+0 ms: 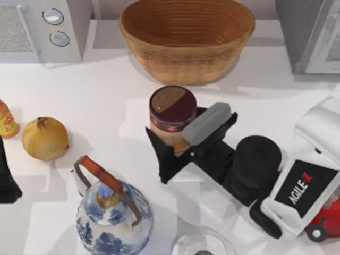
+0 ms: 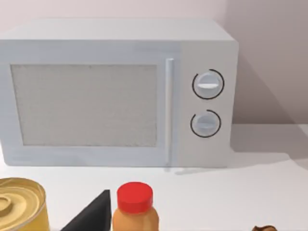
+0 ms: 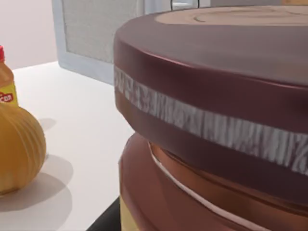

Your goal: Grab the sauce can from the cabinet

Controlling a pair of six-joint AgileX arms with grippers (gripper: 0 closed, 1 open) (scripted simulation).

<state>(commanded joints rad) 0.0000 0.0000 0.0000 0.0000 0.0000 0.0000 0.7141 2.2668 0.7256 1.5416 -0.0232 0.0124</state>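
Item 1, sauce can [image 1: 172, 109]: held upright off the white bench [image 1: 106, 90], about mid-bench, just in front of the wicker basket [image 1: 187, 38]. Maroon rim, brownish-gold top, tan side. In the right wrist view the can [image 3: 216, 120] sits very close to the lens.

Item 2, my right end effector [image 1: 178, 143]: reaches in from the bench's right side, fingers set either side of the can w/ the can between them. One black finger [image 1: 162, 156] lies against the can's near-left side, gray pad [image 1: 208, 123] against its right. Reads as closed onto the can.

Item 3, my left end effector: a black piece [image 1: 6, 175] at the bench's left edge, parked. A dark tip [image 2: 91, 216] shows in the left wrist view. Can't tell how far open it is.

Item 4, misc. on bench:
- Onion [image 1: 44, 138], left side, well apart from the can.
- Small orange bottle [image 1: 6, 120], red cap, beside the onion at the left edge.
- Blue-and-white teapot [image 1: 114, 218], front, left of centre.
- Microwave [image 1: 45, 29], back left corner.
- Gray appliance [image 1: 311, 34], back right corner.
- Yellow tin [image 2: 19, 207], next to the bottle in the left wrist view.
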